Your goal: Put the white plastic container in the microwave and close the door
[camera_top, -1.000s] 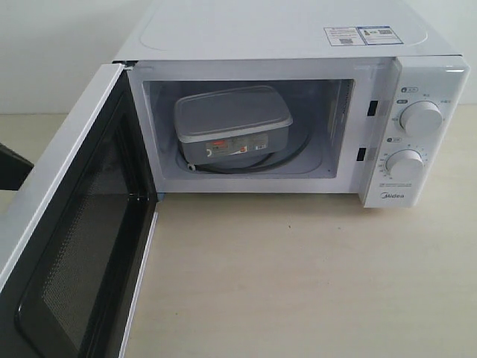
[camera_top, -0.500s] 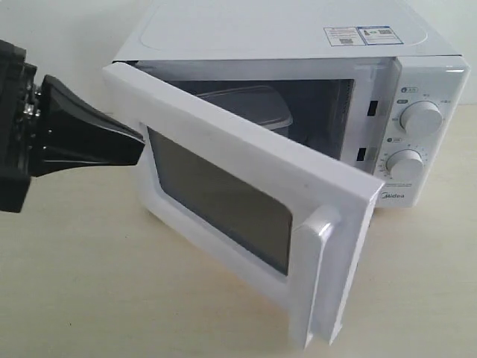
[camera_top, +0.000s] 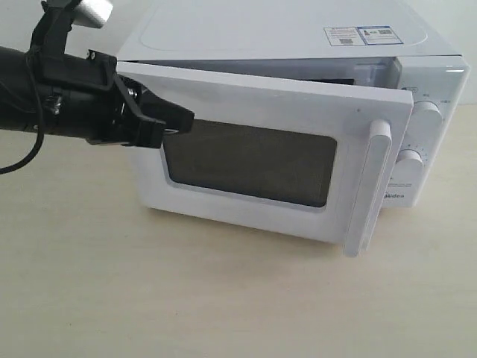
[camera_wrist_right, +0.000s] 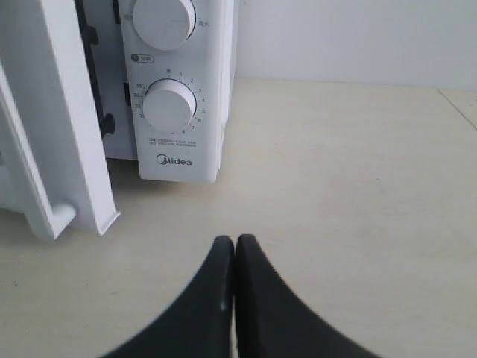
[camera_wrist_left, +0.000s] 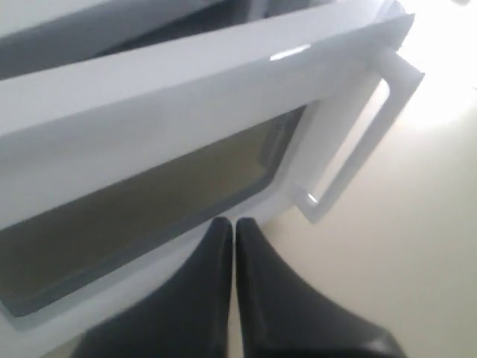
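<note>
- My left fingers (camera_top: 170,113), clenched on nothing, sit at the door's hinge-side face.
- The door (camera_top: 253,97), white with a dark window (camera_top: 250,162) and a bar handle (camera_top: 370,186), stands slightly ajar on the microwave (camera_top: 283,33).
- My right fingers (camera_wrist_right: 253,298), clenched and empty, hang over the desk (camera_wrist_right: 358,186).

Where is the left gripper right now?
Exterior view, left side: the left gripper, shut, tip against the door near its hinge edge.

The white door (camera_top: 250,160) stands slightly ajar on the microwave (camera_top: 261,30).
</note>
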`<control>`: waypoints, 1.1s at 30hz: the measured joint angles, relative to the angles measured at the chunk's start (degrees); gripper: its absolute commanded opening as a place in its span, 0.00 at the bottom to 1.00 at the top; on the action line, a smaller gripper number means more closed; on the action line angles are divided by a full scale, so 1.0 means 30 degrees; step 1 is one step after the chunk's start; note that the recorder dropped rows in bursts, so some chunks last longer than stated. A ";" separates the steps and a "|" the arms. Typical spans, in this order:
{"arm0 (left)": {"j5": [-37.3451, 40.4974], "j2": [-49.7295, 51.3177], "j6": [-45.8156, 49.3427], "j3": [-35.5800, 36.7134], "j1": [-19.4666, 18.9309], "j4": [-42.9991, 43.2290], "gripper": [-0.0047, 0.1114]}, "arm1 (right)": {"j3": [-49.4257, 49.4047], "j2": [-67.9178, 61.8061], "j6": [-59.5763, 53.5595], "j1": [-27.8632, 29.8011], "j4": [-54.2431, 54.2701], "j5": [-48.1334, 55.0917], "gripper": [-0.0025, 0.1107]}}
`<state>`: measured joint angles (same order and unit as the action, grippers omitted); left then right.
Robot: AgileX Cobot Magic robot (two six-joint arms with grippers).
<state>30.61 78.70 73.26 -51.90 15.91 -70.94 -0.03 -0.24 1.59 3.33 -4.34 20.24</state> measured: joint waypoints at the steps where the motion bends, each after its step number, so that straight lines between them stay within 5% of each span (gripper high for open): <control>1: -0.0333 0.0086 0.0207 0.0000 0.0000 -0.0421 0.07 | 0.0000 0.0000 0.0000 0.0000 0.0000 0.0000 0.02; 18: 0.1125 -0.0088 0.0563 0.0000 0.0000 -0.0391 0.07 | 0.0000 0.0000 0.0000 0.0000 0.0000 0.0000 0.02; 33: 0.1466 -0.7386 -0.4685 0.0927 0.0000 0.4785 0.07 | 0.0000 0.0000 0.0000 0.0000 0.0000 0.0000 0.02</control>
<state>35.01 56.54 59.21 -49.11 15.91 -56.59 -0.03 -0.24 1.59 3.33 -4.34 20.24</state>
